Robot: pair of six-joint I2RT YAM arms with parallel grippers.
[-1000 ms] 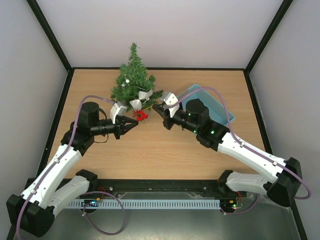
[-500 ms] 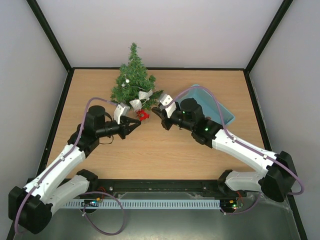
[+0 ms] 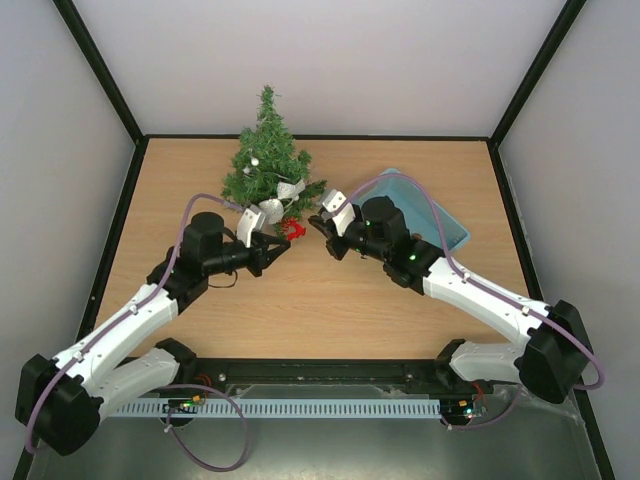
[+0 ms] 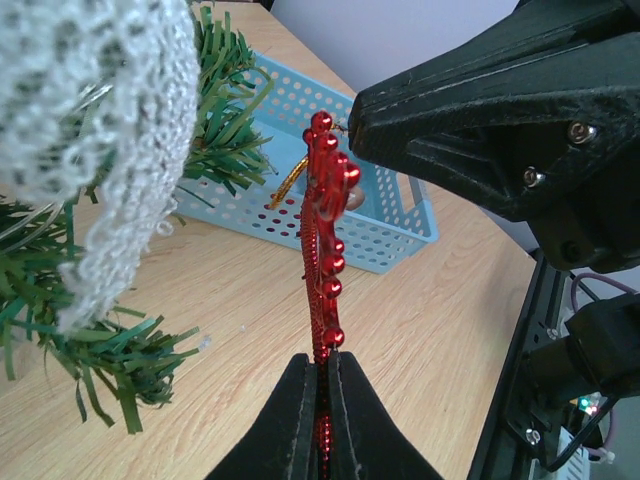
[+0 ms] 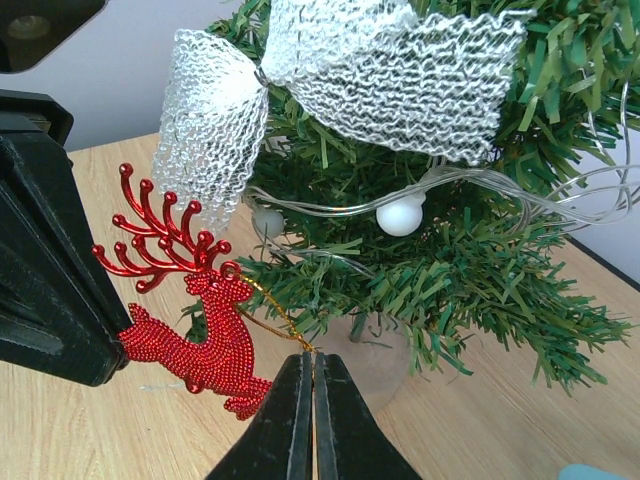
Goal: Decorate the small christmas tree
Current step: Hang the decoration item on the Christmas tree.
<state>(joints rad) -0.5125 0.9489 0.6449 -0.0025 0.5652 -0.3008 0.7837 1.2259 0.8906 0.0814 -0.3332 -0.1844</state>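
Observation:
The small christmas tree [image 3: 268, 160] stands at the back of the table, with silver mesh bows [image 5: 330, 60] and a wire of white beads [image 5: 400, 215]. A red glittery reindeer ornament [image 5: 200, 320] with a gold hanging loop [image 5: 275, 320] is held just in front of the tree's low branches. My left gripper [image 3: 283, 243] is shut on the reindeer's rear [image 4: 322, 330]. My right gripper [image 3: 314, 217] is shut on the tip of the gold loop, pulling it taut. The reindeer shows red [image 3: 291, 229] between both grippers in the top view.
A light blue perforated basket [image 3: 425, 210] lies right of the tree, partly under my right arm; it also shows in the left wrist view [image 4: 370, 215]. The tree's round base [image 5: 375, 360] rests on the wooden table [image 3: 300, 310]. Black frame posts border the table.
My left arm has moved forward and right, carrying the reindeer closer to the tree's lower branches. My right gripper has shifted slightly left and stays on the loop.

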